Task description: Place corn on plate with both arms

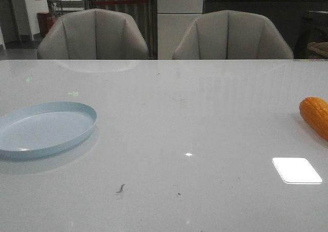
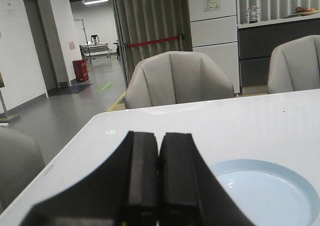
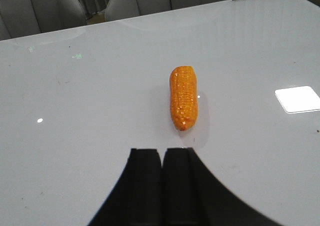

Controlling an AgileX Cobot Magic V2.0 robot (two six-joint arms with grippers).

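The orange corn (image 1: 315, 116) lies on the white table at the far right edge of the front view, partly cut off. In the right wrist view the corn (image 3: 183, 97) lies just beyond my right gripper (image 3: 162, 151), which is shut and empty. The pale blue plate (image 1: 43, 128) sits empty at the table's left. In the left wrist view the plate (image 2: 267, 193) lies beside my left gripper (image 2: 159, 135), which is shut and empty above the table. Neither gripper shows in the front view.
Two grey chairs (image 1: 95, 34) (image 1: 233, 34) stand behind the table's far edge. A bright light reflection (image 1: 296, 170) lies on the table near the corn. A small dark smudge (image 1: 120, 190) marks the tabletop near the front.
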